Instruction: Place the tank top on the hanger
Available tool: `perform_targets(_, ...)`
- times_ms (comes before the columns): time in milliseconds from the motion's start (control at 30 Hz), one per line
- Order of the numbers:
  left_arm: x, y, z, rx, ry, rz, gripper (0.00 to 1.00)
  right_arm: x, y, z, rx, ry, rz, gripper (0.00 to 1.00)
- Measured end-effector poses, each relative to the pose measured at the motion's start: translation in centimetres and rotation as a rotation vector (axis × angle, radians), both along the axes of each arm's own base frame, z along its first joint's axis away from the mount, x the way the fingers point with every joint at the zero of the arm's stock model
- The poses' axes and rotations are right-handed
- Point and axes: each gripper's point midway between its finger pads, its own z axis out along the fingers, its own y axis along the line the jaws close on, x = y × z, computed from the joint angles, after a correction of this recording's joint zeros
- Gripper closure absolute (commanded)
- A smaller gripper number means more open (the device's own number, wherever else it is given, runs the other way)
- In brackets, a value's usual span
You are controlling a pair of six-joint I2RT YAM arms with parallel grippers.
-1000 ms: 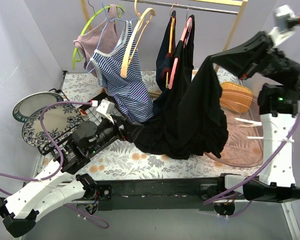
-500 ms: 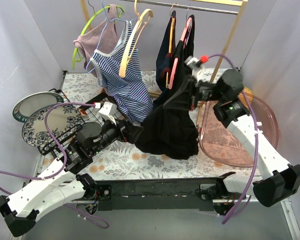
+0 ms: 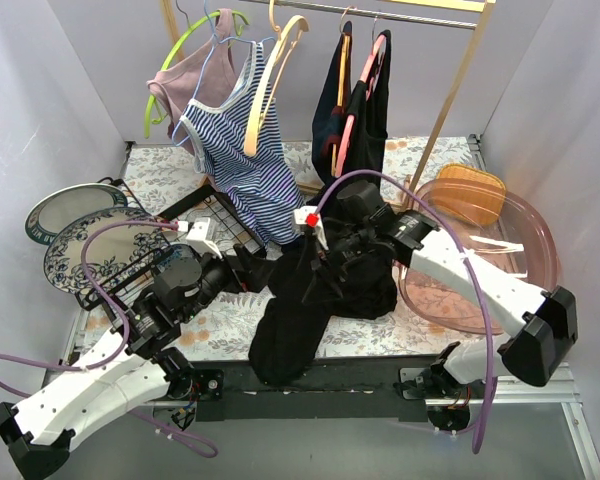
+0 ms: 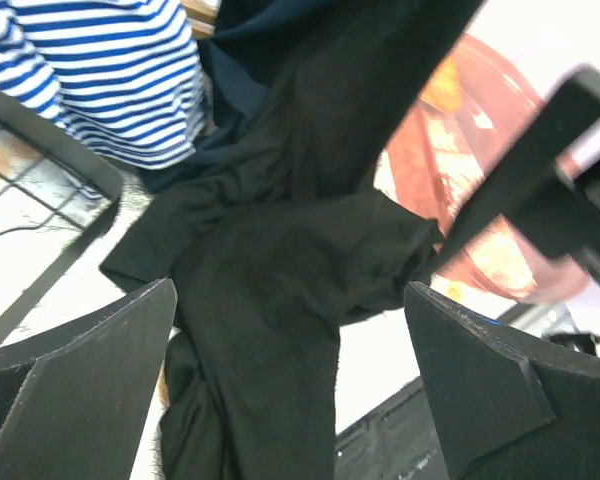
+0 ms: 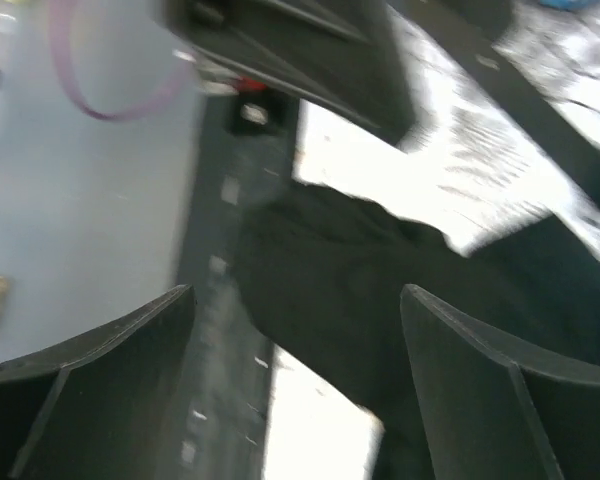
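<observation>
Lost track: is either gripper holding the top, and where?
Nothing held: left gripper and right gripper are open; the top lies loose on the table.

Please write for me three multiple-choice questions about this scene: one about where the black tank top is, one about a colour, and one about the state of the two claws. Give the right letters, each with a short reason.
1. Where is the black tank top?
A. On the cream hanger
B. On the table, with one end over its near edge
C. On the round plates

2. Which colours does the striped top hanging from the rail have?
A. Red and white
B. Green and yellow
C. Blue and white

3. How are the left claw and the right claw?
A. Both open
B. Both shut on the tank top
C. Left shut, right open

Answers:
1 B: the top view shows it heaped on the table and hanging past the near edge.
2 C: its stripes are blue on white.
3 A: in each wrist view the fingers stand wide apart.
</observation>
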Motion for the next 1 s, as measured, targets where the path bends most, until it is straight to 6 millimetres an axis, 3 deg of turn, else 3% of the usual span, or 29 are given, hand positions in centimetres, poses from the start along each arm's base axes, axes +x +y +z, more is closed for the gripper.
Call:
perform_targets(67, -0.5, -0.5, -0.1, -0.008, 0.001, -0.045, 0.02, 1.2, -1.1, -0.2, -0.02, -0.059, -0.036, 0.08)
perform_targets(167, -1.7, -2.6, -0.1, -0.017, 0.003, -0.18, 0.09, 4.4, -4.1, 0.9, -0.02, -0.177, -0.158, 0.08)
perform_targets(300, -2.2, -6.4, -2.4, 0.032, 0.071, -0.344, 0.11, 8.8, -10.0, 2.1, -0.045, -0.363, -0.398, 0.09)
perform_targets(367, -2.3, -8.4, -4.2, 0.086, 0.113, -0.405, 0.12, 9.6, -12.3, 1.5, -0.083, -0.412, -0.477, 0.11)
perform_targets(500, -4.4, -13.5, -8.5, 0.241, 0.168, -0.535, 0.23, 11.1, -16.4, -1.1, -0.193, -0.397, -0.62, 0.11)
perform_targets(667, -4.6, -19.0, -10.8, 0.383, 0.112, -0.514, 0.36, 13.0, -21.1, -2.1, -0.242, -0.343, -0.813, 0.12)
perform_targets(700, -4.2, -19.6, -11.1, 0.4, 0.101, -0.496, 0.37, 13.2, -21.9, -1.8, -0.237, -0.336, -0.849, 0.12)
perform_targets(733, -3.6, -20.5, -11.4, 0.429, 0.085, -0.46, 0.47, 13.4, -22.4, -1.6, -0.225, -0.329, -0.873, 0.12)
perform_targets(800, -2.4, -22.1, -11.8, 0.471, 0.053, -0.394, 0.55, 13.5, -22.9, -1.2, -0.203, -0.313, -0.902, 0.12)
perform_targets(933, -0.1, -24.6, -12.1, 0.54, 0.0, -0.285, 0.56, 13.5, -23.1, -1.2, -0.164, -0.274, -0.92, 0.13)
perform_targets(1000, 0.6, -25.3, -12.5, 0.571, -0.013, -0.252, 0.69, 13.5, -23.5, -1.5, -0.153, -0.249, -0.933, 0.13)
